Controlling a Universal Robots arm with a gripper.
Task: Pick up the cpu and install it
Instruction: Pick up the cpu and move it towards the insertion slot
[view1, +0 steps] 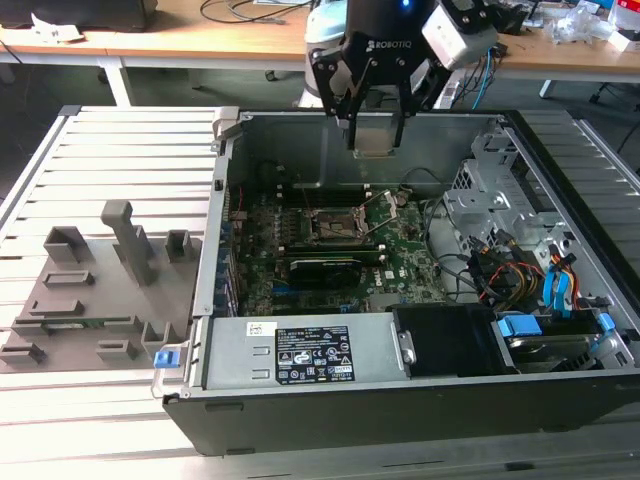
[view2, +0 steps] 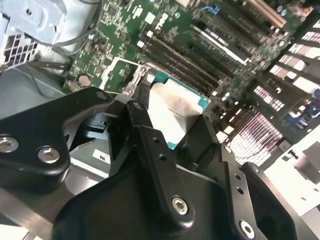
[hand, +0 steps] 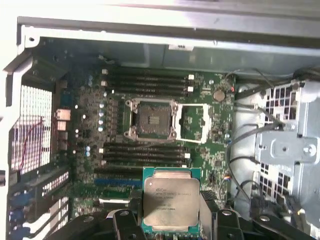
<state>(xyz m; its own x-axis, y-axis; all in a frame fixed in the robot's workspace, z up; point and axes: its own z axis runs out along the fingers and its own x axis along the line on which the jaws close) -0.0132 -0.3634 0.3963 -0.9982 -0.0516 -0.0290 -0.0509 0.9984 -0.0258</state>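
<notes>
My gripper (view1: 375, 135) is shut on the cpu (view1: 375, 140), a thin square chip with a pale silver top and a green edge. It hangs in the air above the open computer case, over the rear of the motherboard (view1: 400, 235). In the first wrist view the cpu (hand: 171, 201) sits flat between my black fingers (hand: 122, 220), with the dark square socket (hand: 152, 119) and its raised metal frame (hand: 195, 122) farther ahead on the board. The second wrist view shows the cpu (view2: 175, 112) held at its lower edge. In the exterior view the socket (view1: 332, 225) lies below and to the left of the chip.
The case wall (view1: 215, 240) stands at the exterior view's left, the drive cage (view1: 490, 195) and cables (view1: 510, 270) at its right, and the power supply (view1: 310, 350) in front. Grey fixture blocks (view1: 110, 285) sit on the slatted table outside the case. Memory slots (hand: 147, 82) flank the socket.
</notes>
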